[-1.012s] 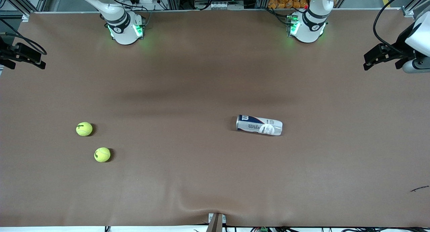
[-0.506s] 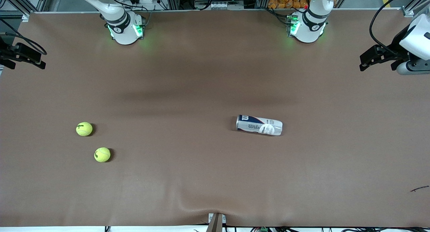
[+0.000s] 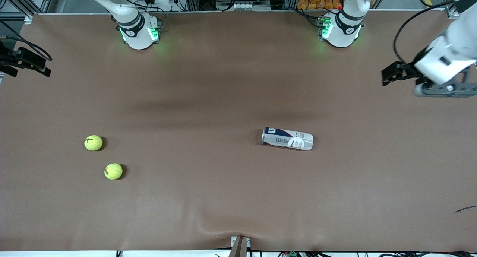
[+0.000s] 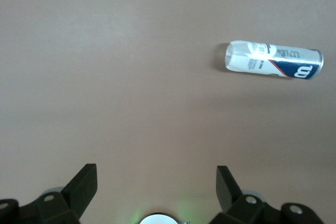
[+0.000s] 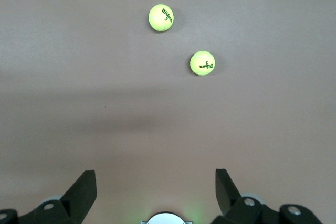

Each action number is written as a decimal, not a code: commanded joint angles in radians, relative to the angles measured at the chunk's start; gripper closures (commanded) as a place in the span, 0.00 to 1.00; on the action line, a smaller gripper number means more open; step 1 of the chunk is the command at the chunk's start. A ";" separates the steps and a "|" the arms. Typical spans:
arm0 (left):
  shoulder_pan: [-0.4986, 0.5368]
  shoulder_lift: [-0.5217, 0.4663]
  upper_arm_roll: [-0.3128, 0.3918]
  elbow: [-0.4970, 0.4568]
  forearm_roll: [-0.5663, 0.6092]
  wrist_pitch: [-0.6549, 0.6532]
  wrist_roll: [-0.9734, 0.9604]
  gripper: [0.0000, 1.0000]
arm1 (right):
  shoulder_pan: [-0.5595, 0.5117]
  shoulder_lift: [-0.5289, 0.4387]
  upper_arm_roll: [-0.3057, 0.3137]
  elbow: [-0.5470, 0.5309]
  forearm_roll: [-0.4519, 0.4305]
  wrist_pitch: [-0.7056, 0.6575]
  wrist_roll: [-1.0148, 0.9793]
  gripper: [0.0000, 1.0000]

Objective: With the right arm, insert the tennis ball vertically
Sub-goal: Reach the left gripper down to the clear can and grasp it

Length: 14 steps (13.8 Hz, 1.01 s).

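Two yellow tennis balls lie on the brown table toward the right arm's end, one (image 3: 93,142) farther from the front camera and one (image 3: 113,171) nearer. Both show in the right wrist view (image 5: 161,18) (image 5: 202,63). A clear tennis ball can (image 3: 287,138) with a blue and white label lies on its side near the middle of the table. It also shows in the left wrist view (image 4: 273,60). My right gripper (image 3: 44,69) (image 5: 156,182) is open and empty, up over the table's edge at its own end. My left gripper (image 3: 385,76) (image 4: 156,182) is open and empty, up over the table's left arm end.
The two arm bases (image 3: 139,33) (image 3: 341,31) stand along the table's edge farthest from the front camera. A clamp (image 3: 239,246) sits at the nearest edge, where the brown cover puckers. A small dark mark (image 3: 466,209) lies near the left arm's end.
My left gripper has swung in over the table from its end, toward the can, and has tilted. The right arm, the balls and the can have not moved.
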 commanded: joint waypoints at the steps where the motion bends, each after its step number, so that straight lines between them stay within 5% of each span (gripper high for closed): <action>1: 0.001 0.035 -0.058 -0.005 0.005 0.016 0.018 0.00 | -0.005 0.000 0.005 0.005 -0.011 -0.008 0.010 0.00; 9: -0.004 0.061 -0.279 -0.287 0.035 0.356 0.020 0.00 | -0.005 0.006 0.003 -0.004 -0.009 -0.010 0.015 0.00; 14: -0.128 0.283 -0.317 -0.197 0.291 0.401 0.021 0.00 | -0.001 0.009 0.005 -0.004 -0.009 -0.010 0.015 0.00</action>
